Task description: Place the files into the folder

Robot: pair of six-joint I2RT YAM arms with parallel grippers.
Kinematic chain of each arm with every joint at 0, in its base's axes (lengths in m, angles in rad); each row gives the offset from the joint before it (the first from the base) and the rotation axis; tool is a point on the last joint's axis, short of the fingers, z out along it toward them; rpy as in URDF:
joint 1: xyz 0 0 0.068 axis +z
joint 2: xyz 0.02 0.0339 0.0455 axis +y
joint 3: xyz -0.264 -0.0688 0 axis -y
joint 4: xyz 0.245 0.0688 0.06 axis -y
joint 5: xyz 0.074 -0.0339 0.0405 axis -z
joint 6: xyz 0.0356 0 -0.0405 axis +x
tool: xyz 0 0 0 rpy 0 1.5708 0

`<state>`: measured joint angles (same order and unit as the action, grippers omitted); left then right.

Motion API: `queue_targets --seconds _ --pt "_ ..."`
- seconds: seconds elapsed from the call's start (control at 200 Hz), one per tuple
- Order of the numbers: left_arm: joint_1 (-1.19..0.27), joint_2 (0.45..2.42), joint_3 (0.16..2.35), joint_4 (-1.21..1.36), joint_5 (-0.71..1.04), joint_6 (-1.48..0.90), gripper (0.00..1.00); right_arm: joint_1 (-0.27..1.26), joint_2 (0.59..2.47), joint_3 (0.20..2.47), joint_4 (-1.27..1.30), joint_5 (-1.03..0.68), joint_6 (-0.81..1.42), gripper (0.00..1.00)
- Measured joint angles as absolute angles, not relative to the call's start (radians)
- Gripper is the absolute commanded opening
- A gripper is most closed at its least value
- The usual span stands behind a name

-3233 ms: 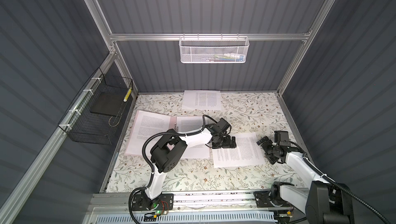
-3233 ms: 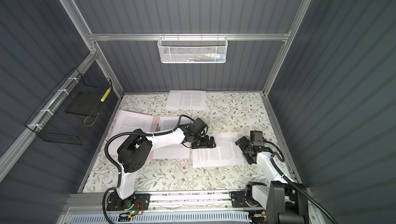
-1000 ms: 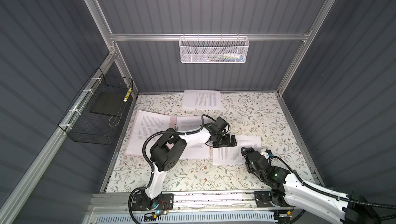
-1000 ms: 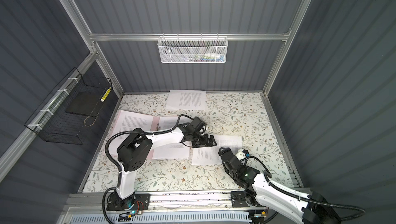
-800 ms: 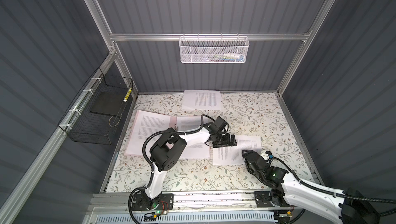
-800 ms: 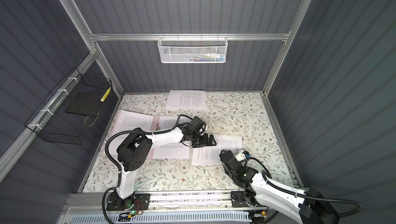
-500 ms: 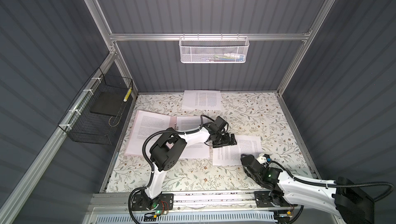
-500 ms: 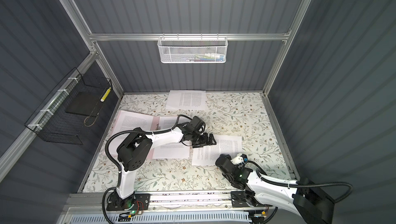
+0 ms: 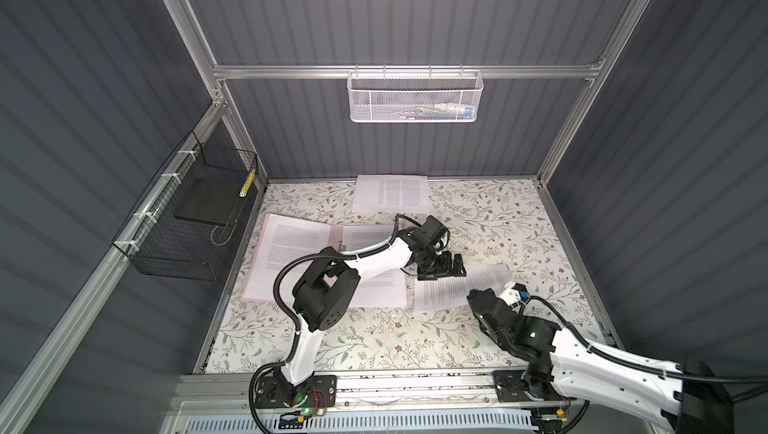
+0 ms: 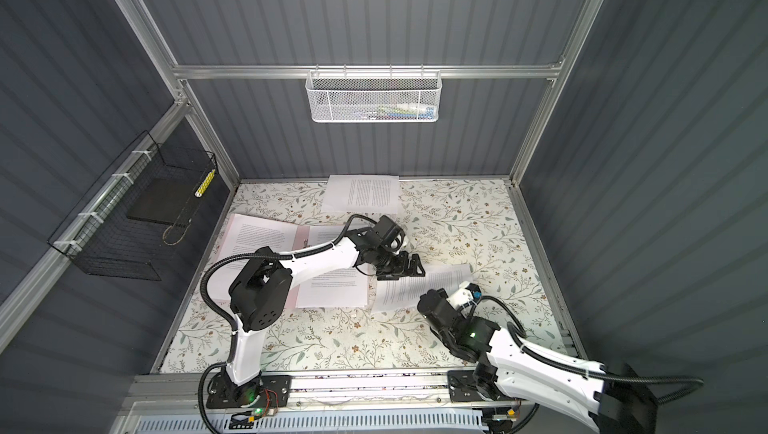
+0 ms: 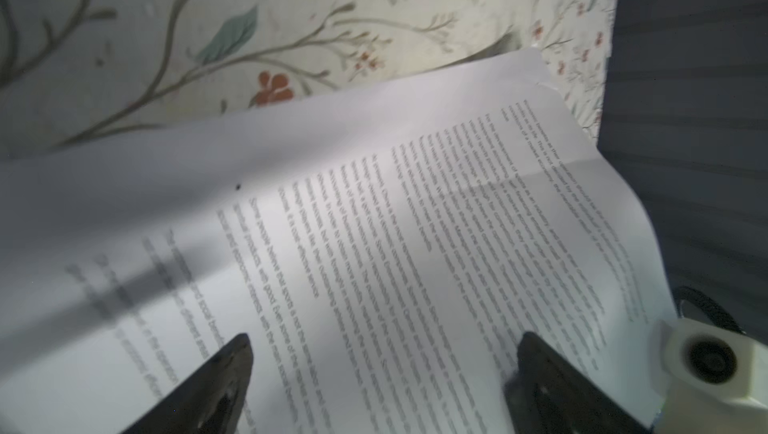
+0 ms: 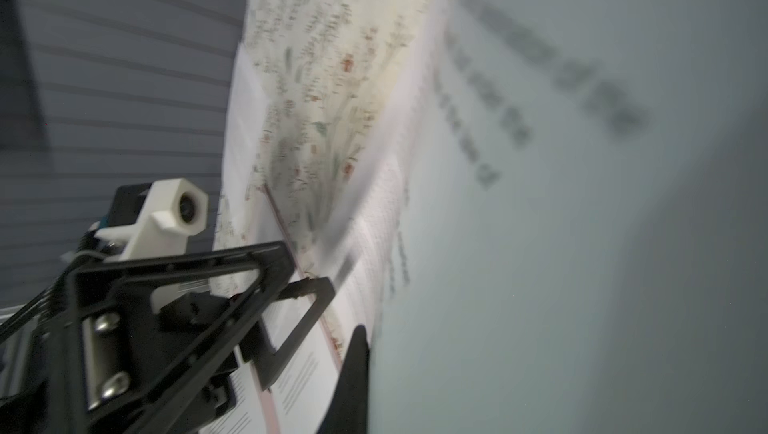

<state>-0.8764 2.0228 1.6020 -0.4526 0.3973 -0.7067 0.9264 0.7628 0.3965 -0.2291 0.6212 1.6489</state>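
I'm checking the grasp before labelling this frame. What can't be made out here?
- Right gripper, hold on the sheet: top views, its own wrist covers the fingertips; right wrist view, the sheet hides one finger.
- Sheet's text: too small in top views, blurred in wrist views.
- White mesh basket, contents: too small, behind mesh.
- Folder: left arm covers part, top views.

Files (image 9: 390, 199): white, blocks of small black print.
Folder (image 9: 335, 234): pale pink.
Table cover (image 9: 519, 224): cream, patterned with grey-green leafy sprigs and small red flowers.
Walls (image 9: 374, 8): dark grey, ribbed.
Mesh basket (image 9: 411, 99): white.
Wire basket (image 9: 187, 245): black.
Slab (image 9: 203, 205): black.
Arms (image 9: 374, 263): white links, black joints.
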Motion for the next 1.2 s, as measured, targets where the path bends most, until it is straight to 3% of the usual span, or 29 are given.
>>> queue_targets --seconds 0.13,0.225,0.41,0.6,0.72,0.915,1.201 --pt "-0.876 1.824 1.622 -0.502 0.307 -0.636 1.0 0.846 0.712 0.567 -0.295 0.572 1.356 0.0" --pt "-0.874 1.629 1.616 -0.534 0.194 -0.58 1.0 0.8 0.783 0.738 -0.355 0.495 1.135 0.0" --pt "-0.838 1.3 1.54 -0.67 -0.096 -0.492 1.0 0.783 1.192 1.242 -0.443 0.203 0.783 0.0" --pt "-0.822 1.095 1.412 -0.815 -0.374 -0.429 1.0 0.789 1.522 1.599 -0.472 -0.185 0.669 0.0" --pt "-0.822 0.958 1.334 -0.878 -0.507 -0.401 1.0 0.787 1.59 1.633 -0.417 -0.379 0.688 0.0" --pt "-0.822 0.882 1.324 -0.959 -0.666 -0.388 1.0 0.665 1.631 1.452 -0.174 -0.689 0.831 0.0" --pt "-0.822 0.933 1.232 -0.988 -0.697 -0.372 1.0 0.58 1.964 1.64 -0.456 -0.699 0.551 0.0"
